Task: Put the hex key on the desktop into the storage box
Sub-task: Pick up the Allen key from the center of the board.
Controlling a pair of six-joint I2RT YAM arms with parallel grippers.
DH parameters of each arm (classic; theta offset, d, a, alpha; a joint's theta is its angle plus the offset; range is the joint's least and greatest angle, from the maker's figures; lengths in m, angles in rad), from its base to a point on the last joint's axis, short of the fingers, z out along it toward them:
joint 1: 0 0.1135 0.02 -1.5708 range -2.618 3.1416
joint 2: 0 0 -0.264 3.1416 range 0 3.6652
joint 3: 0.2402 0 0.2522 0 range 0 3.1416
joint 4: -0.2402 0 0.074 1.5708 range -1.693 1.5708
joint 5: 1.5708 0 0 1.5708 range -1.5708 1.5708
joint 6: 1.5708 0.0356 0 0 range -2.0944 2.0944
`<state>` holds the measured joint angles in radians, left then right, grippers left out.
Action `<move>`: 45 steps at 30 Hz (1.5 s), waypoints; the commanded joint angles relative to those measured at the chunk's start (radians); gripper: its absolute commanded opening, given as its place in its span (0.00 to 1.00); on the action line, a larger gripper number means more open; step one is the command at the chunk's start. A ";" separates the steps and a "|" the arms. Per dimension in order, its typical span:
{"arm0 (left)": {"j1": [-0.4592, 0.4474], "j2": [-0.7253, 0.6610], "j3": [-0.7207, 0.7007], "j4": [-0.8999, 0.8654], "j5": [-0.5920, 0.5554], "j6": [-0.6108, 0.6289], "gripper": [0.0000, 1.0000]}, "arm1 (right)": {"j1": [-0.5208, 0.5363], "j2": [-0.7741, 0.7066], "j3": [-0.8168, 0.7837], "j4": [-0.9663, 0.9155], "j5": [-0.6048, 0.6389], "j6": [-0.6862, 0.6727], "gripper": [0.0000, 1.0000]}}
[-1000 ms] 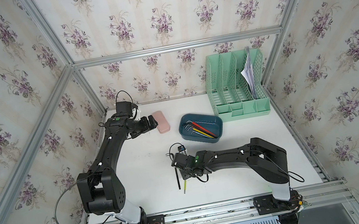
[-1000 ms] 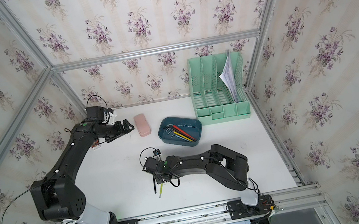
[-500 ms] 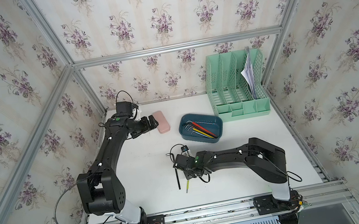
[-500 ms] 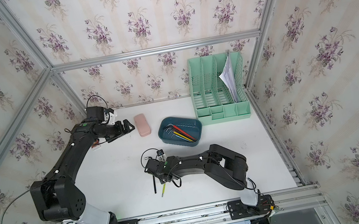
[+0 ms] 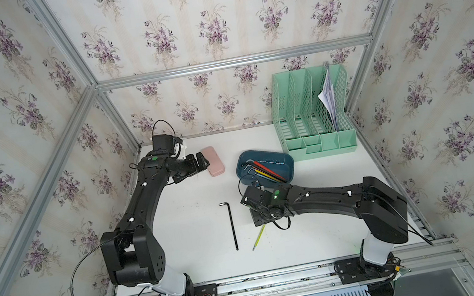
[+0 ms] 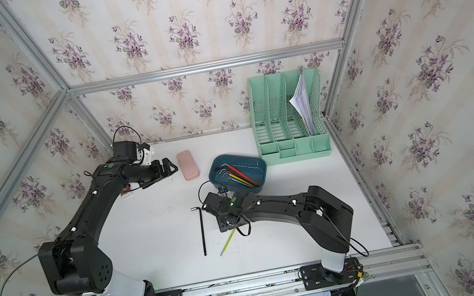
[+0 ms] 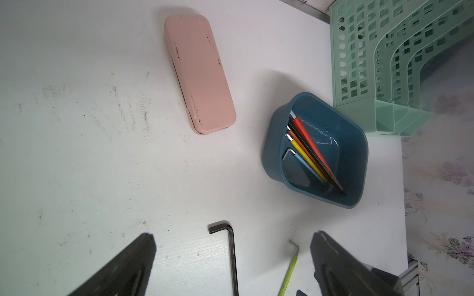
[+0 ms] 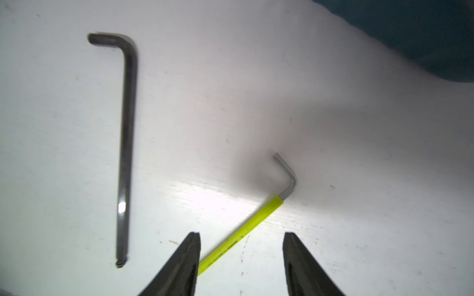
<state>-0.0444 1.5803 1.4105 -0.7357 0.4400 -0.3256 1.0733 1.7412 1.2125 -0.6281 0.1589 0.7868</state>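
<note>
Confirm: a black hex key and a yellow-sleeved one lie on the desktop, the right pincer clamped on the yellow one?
Not clamped: the right wrist view shows the right pincer open, jaws apart above the yellow-sleeved hex key. It and the black hex key do lie on the desktop.

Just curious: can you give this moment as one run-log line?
right tool: open, over yellow-green hex key | black hex key: on desktop | left tool: open, near pink case | storage box: holds coloured hex keys

Overhead pair, wrist pair
Both top views look down on the whole desktop [image 5: 191, 234] — the wrist cameras, closer, share the black hex key [image 8: 127, 143].
</note>
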 commanded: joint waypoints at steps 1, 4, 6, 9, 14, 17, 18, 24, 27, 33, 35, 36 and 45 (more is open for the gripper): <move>0.001 -0.016 0.000 0.011 0.002 -0.008 0.99 | 0.001 -0.009 -0.007 -0.083 -0.051 0.057 0.57; 0.002 -0.043 -0.023 0.033 0.022 -0.015 0.99 | 0.001 0.002 -0.042 -0.066 -0.053 0.090 0.57; 0.002 -0.060 -0.032 0.047 0.021 -0.021 0.99 | 0.002 0.028 -0.040 -0.081 -0.049 0.113 0.57; 0.001 -0.067 -0.021 0.035 0.020 -0.017 0.99 | 0.006 0.065 -0.044 -0.064 -0.055 0.124 0.57; 0.002 -0.089 -0.018 0.036 0.025 -0.016 0.99 | 0.016 0.134 -0.012 -0.072 -0.053 0.148 0.54; 0.001 -0.109 -0.027 0.043 0.020 -0.017 0.99 | 0.016 0.154 -0.007 -0.067 -0.050 0.167 0.55; 0.001 -0.115 -0.027 0.043 0.019 -0.017 0.99 | 0.017 0.160 -0.004 -0.069 -0.047 0.175 0.55; 0.001 -0.133 -0.024 0.044 0.025 -0.015 0.99 | 0.019 0.220 0.024 -0.117 -0.046 0.187 0.54; 0.001 -0.139 -0.022 0.045 0.023 -0.014 0.99 | 0.019 0.255 0.044 -0.129 -0.053 0.179 0.51; 0.001 -0.133 -0.036 0.053 0.050 -0.018 0.99 | 0.024 0.282 0.024 -0.090 -0.029 0.170 0.33; 0.001 -0.119 -0.027 0.044 0.062 -0.017 0.99 | 0.024 0.294 0.017 -0.097 -0.015 0.166 0.26; 0.002 -0.113 -0.021 0.035 0.062 -0.014 0.99 | 0.024 0.296 0.014 -0.100 -0.010 0.163 0.22; 0.001 -0.104 -0.029 0.037 0.051 -0.016 0.99 | 0.023 0.259 -0.021 -0.127 0.080 0.126 0.04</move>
<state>-0.0444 1.4734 1.3846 -0.7006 0.4885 -0.3447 1.1049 1.9556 1.2373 -0.6704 0.1616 0.9421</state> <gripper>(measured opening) 0.992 0.068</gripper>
